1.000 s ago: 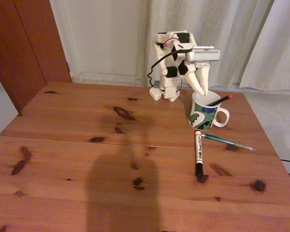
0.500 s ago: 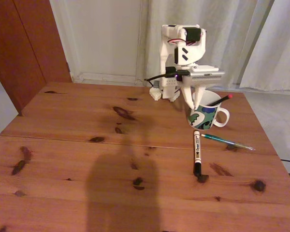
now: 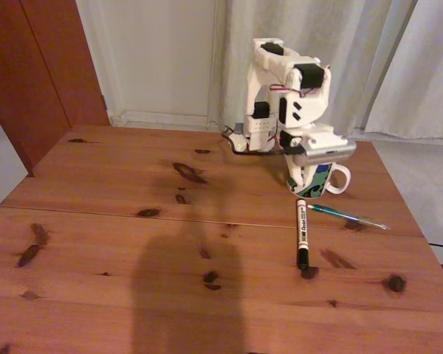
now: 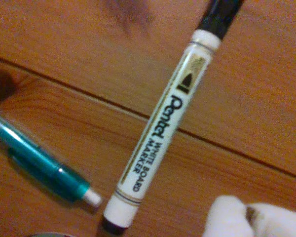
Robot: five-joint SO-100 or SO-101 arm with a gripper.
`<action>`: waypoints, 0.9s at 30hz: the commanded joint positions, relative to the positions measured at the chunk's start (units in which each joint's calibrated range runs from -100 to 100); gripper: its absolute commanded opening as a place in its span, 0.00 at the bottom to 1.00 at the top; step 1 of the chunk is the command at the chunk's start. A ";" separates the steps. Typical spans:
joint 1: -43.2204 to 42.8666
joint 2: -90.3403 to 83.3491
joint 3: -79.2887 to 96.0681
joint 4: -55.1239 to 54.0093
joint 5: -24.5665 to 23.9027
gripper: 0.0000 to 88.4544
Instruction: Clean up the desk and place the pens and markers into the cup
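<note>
Hanging low over the desk (image 3: 133, 221), the gripper (image 3: 304, 177) sits just in front of the cup (image 3: 314, 179) in the fixed view, partly hiding the cup's patterned wall; handle pokes out to the right. White marker (image 3: 302, 232) lies on the desk directly toward the camera from the claw, close by, apart from it. Its long axis runs near-to-far in that view, white end nearest the cup, black cap at the near end. Teal pen (image 3: 347, 216) rests to the marker's right, slanting away from the cup, push-button end near the marker's white end but not touching it. Wrist view: marker (image 4: 160, 128) crosses the frame on a steep diagonal, cap at top; teal pen (image 4: 42, 165) at lower left, its whitish push-button just beside the marker's lower end. Two white fingertips show at the bottom right corner, off the marker's barrel. Claw spread: shut, fingertips together, nothing seen held. Judgement: marker is the nearer target; jaws would need to straddle the barrel across its long axis, so wrist roll matters more than reach. Pen's closeness at the white end is a snag risk.
</note>
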State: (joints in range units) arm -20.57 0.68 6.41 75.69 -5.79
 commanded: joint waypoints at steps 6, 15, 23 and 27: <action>-2.47 3.91 -3.53 -0.55 -0.18 0.01; -3.27 6.81 -3.44 -0.73 -0.24 0.01; -2.55 9.71 -2.53 -8.04 -2.23 0.01; -2.55 10.29 -3.44 -8.21 -5.06 0.01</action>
State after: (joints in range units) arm -23.29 11.27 6.33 68.73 -9.06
